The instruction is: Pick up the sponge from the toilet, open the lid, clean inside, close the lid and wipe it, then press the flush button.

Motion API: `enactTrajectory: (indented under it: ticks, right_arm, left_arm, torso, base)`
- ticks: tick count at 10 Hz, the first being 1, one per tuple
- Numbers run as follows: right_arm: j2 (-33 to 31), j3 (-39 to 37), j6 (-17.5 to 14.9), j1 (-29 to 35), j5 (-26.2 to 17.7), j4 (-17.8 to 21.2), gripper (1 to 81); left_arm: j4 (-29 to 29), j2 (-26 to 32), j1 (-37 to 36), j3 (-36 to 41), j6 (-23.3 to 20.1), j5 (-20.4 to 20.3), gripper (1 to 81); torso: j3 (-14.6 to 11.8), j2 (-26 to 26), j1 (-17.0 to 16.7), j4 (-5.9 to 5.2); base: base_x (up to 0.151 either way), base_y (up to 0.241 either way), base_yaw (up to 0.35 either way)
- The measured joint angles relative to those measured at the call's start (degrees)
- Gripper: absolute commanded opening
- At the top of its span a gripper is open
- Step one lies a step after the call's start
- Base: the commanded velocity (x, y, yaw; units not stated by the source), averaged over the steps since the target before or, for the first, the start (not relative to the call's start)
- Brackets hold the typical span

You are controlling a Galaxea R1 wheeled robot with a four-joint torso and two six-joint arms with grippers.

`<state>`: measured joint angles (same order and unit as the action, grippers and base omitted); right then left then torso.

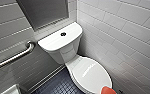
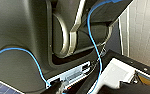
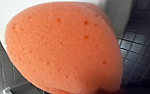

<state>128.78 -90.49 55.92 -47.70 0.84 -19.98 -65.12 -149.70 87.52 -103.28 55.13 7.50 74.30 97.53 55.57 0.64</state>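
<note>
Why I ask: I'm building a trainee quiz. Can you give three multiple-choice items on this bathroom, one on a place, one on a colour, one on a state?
1. Where is the flush button?
A. On the tank top
B. On the tiled wall
C. On the floor

2. What colour is the sponge?
A. Blue
B. Orange-red
C. Green

3. How is the toilet lid?
A. Raised
B. Closed
C. Missing

Answers:
1 A: the dark round button sits on the tank top.
2 B: the pad shows orange-red.
3 B: the lid lies flat, down.

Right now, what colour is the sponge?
The sponge is orange-red, pitted with small pores; clearest in the right wrist view.
</note>
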Motion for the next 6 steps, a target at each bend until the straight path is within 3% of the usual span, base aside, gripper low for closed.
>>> enactTrajectory:
  ticks: [2, 6]
  right_arm:
    - [-4.39, -1.12, 0.5, -7.91, 0.09, -0.02, 1.0]
    - [-9.79, -1.12, 0.09, -19.27, 7.12, 0.0, 1.0]
  left_arm:
    - [0.0, 0.52, 0.02, 0.0, 0.02, 0.05, 81.1]
    - [0.16, 0.55, -0.01, 0.0, 0.02, 0.0, 81.1]
  torso:
    - [0.0, 0.0, 0.0, 0.0]
    - [0.0, 0.02, 0.0, 0.0]
  base:
    - [0.0, 0.0, 0.0]
    - [0.0, 0.0, 0.0]
